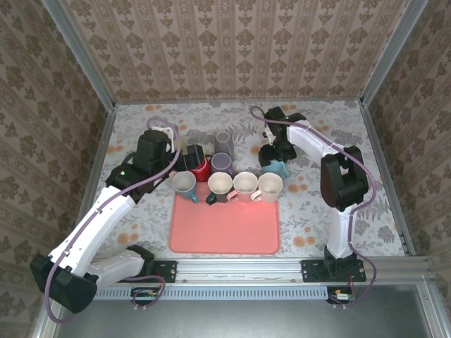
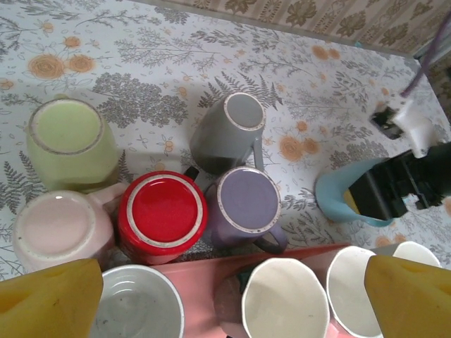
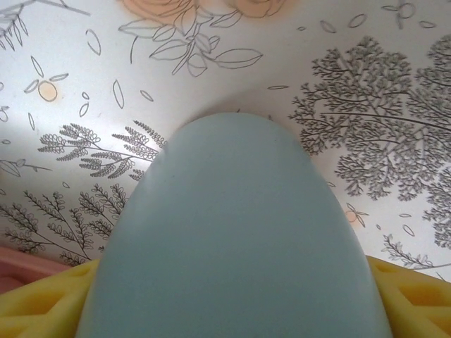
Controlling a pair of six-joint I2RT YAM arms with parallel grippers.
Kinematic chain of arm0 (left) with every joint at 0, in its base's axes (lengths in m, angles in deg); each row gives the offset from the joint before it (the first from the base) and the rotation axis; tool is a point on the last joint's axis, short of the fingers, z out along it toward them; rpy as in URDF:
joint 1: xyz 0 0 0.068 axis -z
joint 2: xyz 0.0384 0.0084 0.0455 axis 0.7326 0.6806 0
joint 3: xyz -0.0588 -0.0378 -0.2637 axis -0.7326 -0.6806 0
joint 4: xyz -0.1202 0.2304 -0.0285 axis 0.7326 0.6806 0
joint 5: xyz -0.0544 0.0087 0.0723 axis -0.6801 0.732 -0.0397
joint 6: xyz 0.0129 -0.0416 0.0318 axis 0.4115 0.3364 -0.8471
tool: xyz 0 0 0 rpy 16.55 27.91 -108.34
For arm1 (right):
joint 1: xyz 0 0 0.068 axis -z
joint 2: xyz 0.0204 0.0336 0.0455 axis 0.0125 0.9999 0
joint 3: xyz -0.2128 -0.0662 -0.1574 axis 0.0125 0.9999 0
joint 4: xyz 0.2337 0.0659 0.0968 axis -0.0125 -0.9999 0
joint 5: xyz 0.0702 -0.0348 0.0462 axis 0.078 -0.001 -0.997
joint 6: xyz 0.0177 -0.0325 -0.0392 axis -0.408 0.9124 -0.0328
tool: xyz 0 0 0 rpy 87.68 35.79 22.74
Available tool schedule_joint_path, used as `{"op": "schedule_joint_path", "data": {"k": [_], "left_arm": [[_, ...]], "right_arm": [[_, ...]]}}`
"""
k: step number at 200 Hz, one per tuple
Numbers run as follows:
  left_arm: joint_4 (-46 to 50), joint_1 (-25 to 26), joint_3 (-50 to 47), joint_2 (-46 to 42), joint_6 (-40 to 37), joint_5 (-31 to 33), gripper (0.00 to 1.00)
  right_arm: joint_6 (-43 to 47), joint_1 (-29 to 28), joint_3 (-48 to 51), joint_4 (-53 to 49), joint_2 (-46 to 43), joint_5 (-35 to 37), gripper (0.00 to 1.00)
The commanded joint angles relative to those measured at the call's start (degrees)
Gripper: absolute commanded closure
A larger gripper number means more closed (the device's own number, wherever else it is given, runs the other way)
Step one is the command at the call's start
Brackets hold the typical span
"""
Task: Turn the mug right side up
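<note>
Two arms work over a floral-print tablecloth [image 1: 211,114] enclosed by damask-papered walls [image 1: 232,49]. The light-blue mug [image 1: 280,168] lies tipped on the cloth just beyond the pink mat's [image 1: 225,229] far right corner, between the right gripper's [image 1: 273,156] pads; contact cannot be told. The left gripper [image 1: 189,158] gapes wide, empty, above inverted mugs [image 2: 163,215].

Pink mat [image 1: 225,229] at the near middle of a flowered tablecloth [image 1: 211,116], patterned wallpaper [image 1: 232,49] on three sides.

Lab booth: wallpaper panels [image 1: 239,49], aluminium frame [image 1: 282,266]
</note>
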Motion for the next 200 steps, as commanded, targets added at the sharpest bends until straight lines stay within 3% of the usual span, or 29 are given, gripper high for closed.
{"op": "schedule_joint_path", "data": {"k": [1, 40, 83, 122, 146, 176, 200], "left_arm": [[-1.76, -0.71, -0.59, 0.25, -0.1, -1.62, 0.04], [-3.63, -0.4, -0.16, -0.06, -3.97, -7.14, 0.03], [-4.05, 0.35, 0.76, -2.03, -5.16, -14.35, 0.03], [-15.87, 0.35, -6.07, -6.0, 0.18, -27.29, 0.08], [-22.6, 0.52, -9.6, -6.54, 4.81, -31.83, 0.12], [-23.31, 0.57, -9.14, -6.86, 6.66, -35.94, 0.18], [-24.48, 0.69, -9.47, -10.24, 6.56, -35.96, 0.16]], "right_arm": [[-4.69, 1.03, 0.68, 4.54, -8.67, -0.89, 0.49], [-16.55, 2.52, 7.68, 16.06, -24.03, -2.9, 0.49], [-37.12, 2.52, 20.07, 36.31, -39.06, -16.41, 0.56], [-54.88, 1.16, 31.59, 56.06, -47.34, -25.32, 0.57], [-58.55, -1.76, 32.81, 59.39, -49.81, -26.99, 0.58], [-59.27, -5.85, 30.8, 59.3, -50.46, -28.74, 0.6], [-61.15, -8.24, 31.06, 62.45, -49.99, -29.13, 0.64]]}}
